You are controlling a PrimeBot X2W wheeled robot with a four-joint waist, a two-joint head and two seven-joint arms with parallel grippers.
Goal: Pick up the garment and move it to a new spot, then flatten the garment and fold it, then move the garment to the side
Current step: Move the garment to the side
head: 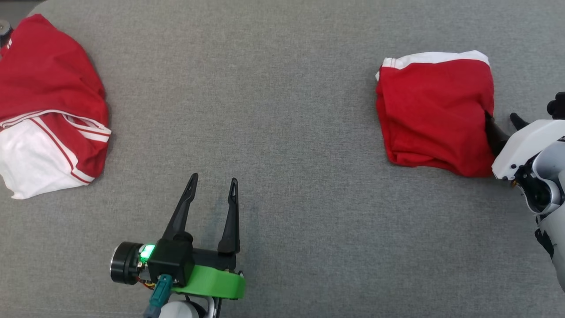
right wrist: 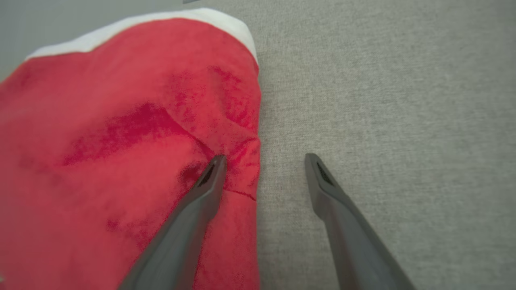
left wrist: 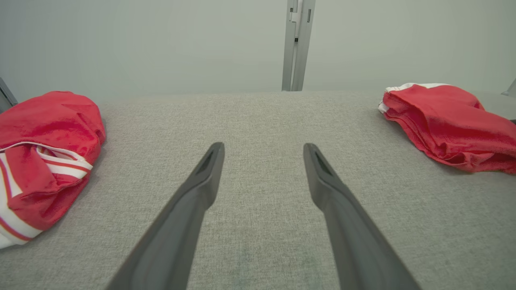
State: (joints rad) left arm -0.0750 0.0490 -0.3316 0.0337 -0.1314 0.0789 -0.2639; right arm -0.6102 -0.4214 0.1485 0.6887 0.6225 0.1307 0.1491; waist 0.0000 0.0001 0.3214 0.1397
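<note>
Folded red cloth garment with a white band [head: 435, 112] lies far right on the grey fabric table [head: 282, 110]. Right gripper [right wrist: 264, 161] straddles its edge, jaws apart; left gripper [head: 213, 181] spread wide. Folding looks done, placing not yet.

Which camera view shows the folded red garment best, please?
The head view: the folded red garment lies whole there, outline and white band clear. The left wrist view sees it low and cut off at the frame's edge; the right wrist view gives a cropped close-up.
</note>
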